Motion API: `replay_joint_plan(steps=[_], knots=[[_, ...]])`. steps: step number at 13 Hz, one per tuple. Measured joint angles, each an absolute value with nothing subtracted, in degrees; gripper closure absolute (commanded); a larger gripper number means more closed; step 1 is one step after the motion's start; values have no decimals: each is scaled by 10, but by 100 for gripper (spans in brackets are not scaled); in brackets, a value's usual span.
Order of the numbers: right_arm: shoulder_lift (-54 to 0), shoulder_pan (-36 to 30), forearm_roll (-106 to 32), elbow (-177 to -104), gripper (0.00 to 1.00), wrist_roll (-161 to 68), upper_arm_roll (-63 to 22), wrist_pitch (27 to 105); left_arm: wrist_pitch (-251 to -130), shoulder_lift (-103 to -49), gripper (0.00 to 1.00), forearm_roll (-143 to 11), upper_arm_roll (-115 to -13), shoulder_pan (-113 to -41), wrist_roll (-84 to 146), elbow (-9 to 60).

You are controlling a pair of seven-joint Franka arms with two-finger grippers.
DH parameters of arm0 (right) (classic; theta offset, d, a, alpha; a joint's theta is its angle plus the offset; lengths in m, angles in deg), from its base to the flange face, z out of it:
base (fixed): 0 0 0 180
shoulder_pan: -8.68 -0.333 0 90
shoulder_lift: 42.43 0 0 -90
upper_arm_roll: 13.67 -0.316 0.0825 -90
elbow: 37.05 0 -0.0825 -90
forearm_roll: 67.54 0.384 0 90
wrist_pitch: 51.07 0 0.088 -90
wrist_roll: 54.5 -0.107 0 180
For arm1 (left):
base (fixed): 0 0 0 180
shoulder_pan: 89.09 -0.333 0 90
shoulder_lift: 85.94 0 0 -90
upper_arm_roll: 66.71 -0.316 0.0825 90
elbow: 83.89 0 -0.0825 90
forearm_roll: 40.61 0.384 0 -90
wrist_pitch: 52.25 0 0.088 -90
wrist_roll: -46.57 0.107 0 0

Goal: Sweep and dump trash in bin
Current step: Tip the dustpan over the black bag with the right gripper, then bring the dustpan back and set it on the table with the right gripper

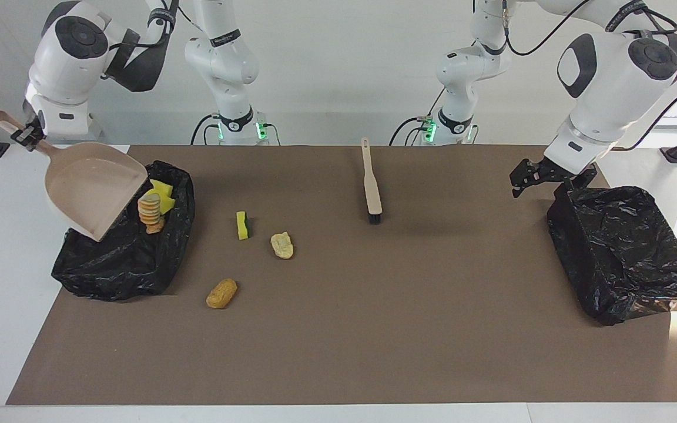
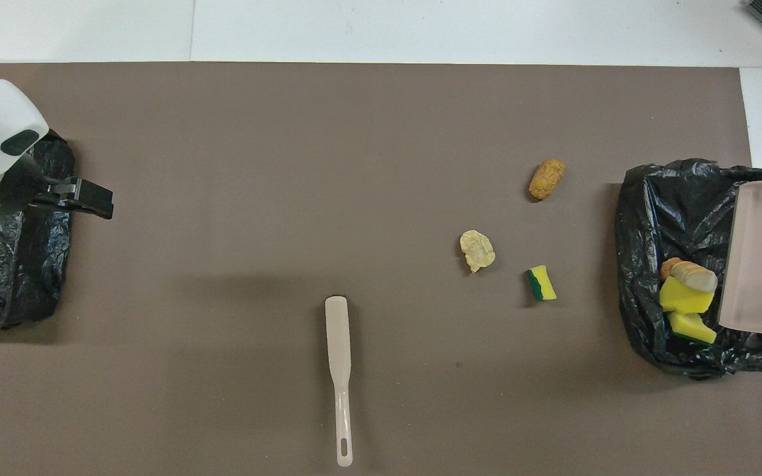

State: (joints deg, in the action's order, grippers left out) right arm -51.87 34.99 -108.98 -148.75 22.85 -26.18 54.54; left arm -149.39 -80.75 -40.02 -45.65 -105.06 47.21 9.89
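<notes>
My right gripper (image 1: 24, 134) is shut on the handle of the beige dustpan (image 1: 89, 188), which hangs tilted and empty over a black-lined bin (image 1: 109, 270). Yellow sponge pieces (image 1: 160, 192) and a tan lump (image 1: 150, 214) of trash lie in that bin (image 2: 678, 198). Three scraps lie on the brown mat: a green-backed sponge (image 1: 243, 225), a beige lump (image 1: 282, 245) and an orange lump (image 1: 221, 293). The brush (image 1: 371, 183) lies flat near the robots. My left gripper (image 1: 541, 179) hangs open and empty over the mat beside a second bin (image 1: 626, 252).
The brown mat (image 1: 374, 329) covers most of the white table. The two black bins stand at its two ends. In the overhead view the dustpan (image 2: 761, 258) covers part of the bin by the right arm.
</notes>
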Motion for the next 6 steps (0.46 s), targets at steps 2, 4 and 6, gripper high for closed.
replay_joint_plan(steps=[2, 4, 6], knots=[[-519, 350, -1024, -1482, 100, 212, -262, 543, -1505, -807, 0, -400, -456, -1054, 478, 99], [-518, 348, -962, -1481, 100, 153, -262, 532, -1508, -807, 0, -400, -450, -1051, 478, 99], [-518, 330, -913, -1481, 100, 85, -262, 519, -1512, -808, 0, -400, -452, -1043, 478, 98]])
